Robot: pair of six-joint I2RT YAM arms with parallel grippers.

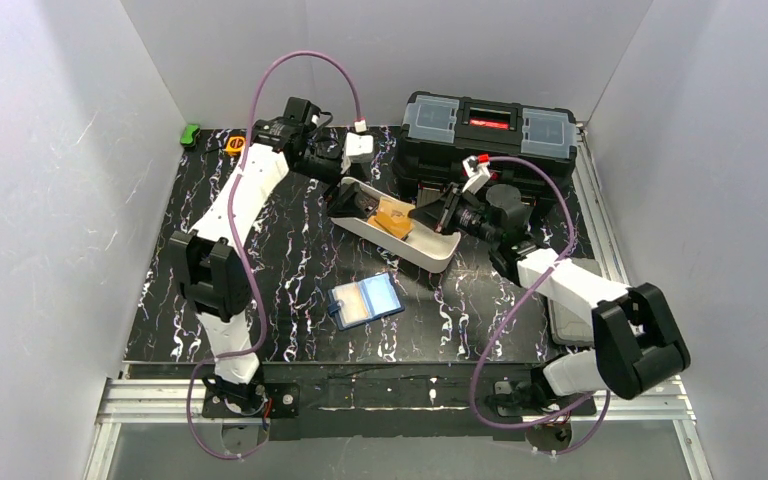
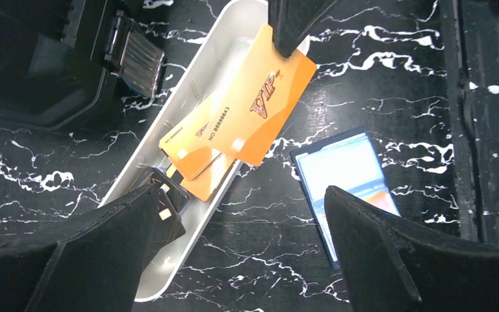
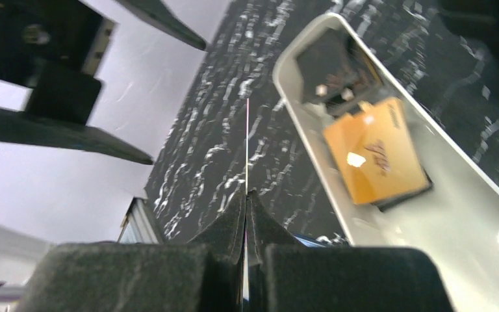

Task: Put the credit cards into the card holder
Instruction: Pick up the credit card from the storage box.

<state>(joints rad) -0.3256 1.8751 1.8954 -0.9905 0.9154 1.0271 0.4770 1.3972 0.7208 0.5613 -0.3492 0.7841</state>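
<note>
A white tray (image 1: 430, 250) holds orange credit cards (image 2: 195, 144) and dark cards (image 2: 164, 209). My right gripper (image 3: 247, 194) is shut on one orange card (image 2: 263, 107). That card is tilted up over the tray's rim and shows edge-on as a thin line in the right wrist view. The card holder (image 1: 365, 300) lies open on the table, light blue inside, in front of the tray. My left gripper (image 2: 240, 253) hangs open above the tray's far end (image 1: 343, 178), one finger (image 2: 91, 253) over the dark cards and nothing between the fingers.
A big black toolbox (image 1: 488, 125) stands behind the tray. A yellow tape measure (image 1: 236, 143) and a green object (image 1: 191, 134) sit at the back left corner. White walls close in the black marbled table (image 1: 290, 250).
</note>
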